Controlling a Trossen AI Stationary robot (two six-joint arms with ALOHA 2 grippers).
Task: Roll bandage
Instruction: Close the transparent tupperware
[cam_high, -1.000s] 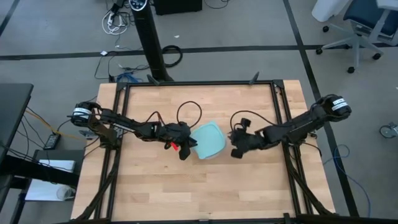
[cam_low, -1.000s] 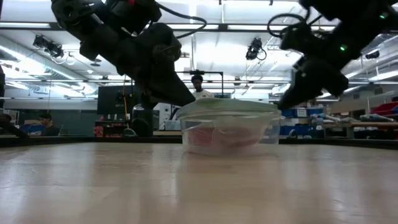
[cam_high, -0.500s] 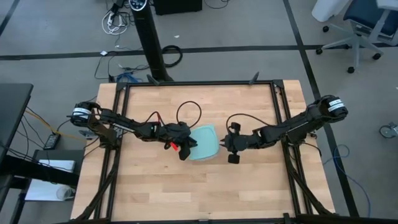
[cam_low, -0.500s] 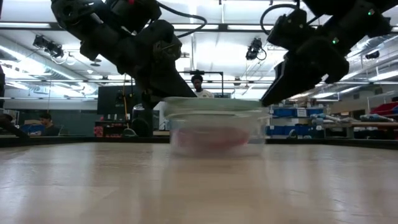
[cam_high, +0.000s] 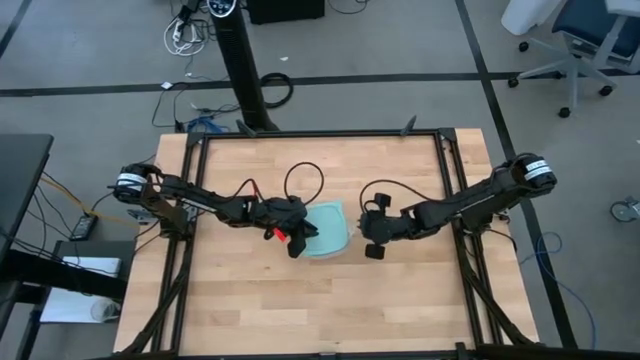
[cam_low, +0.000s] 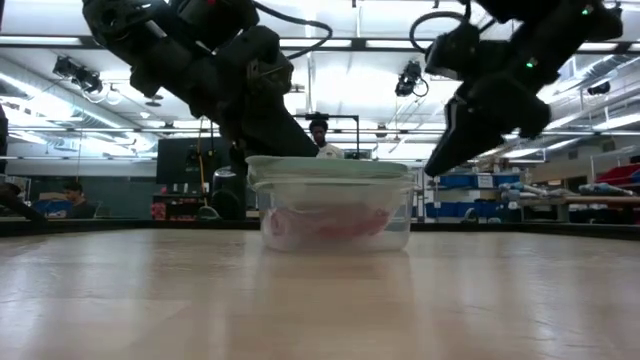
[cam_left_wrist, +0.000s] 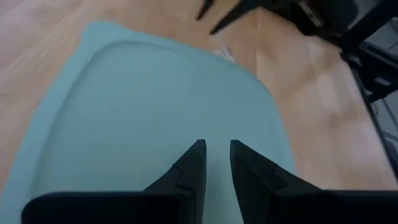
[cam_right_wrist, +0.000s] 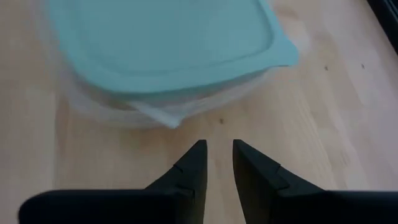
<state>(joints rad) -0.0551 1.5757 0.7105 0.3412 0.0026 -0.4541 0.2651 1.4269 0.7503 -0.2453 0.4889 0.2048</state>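
Note:
A clear container (cam_high: 332, 228) with a light-blue lid (cam_low: 330, 167) stands on the wooden table near its middle. Through its clear wall the red bandage (cam_low: 335, 222) shows inside, on the bottom. My left gripper (cam_high: 302, 240) hangs over the lid's left part (cam_left_wrist: 155, 112), slanting down, its fingers a narrow gap apart with nothing between them. My right gripper (cam_high: 364, 238) stands just right of the container and a little above the table. It points down at the container's right side (cam_right_wrist: 168, 118), its fingers narrowly apart and holding nothing. My left gripper has its fingertips (cam_left_wrist: 198, 152) close over the top of the lid, near the lid's left edge, slanting down from the table's left. Whether they touch the lid I cannot tell.
Black frame rails (cam_high: 455, 190) run along the table's left, right and far sides. A dark cable of my left arm loops (cam_high: 305, 180) in the air above the table. The near half of the table (cam_high: 320, 300) is bare wood. People show in the room behind the table (cam_low: 320, 135).
My right gripper has gone toward the table's left, up to the container. The container has slid a short way toward the left edge, passing under my left gripper's fingers, and has turned a little. My left gripper has kept its place.

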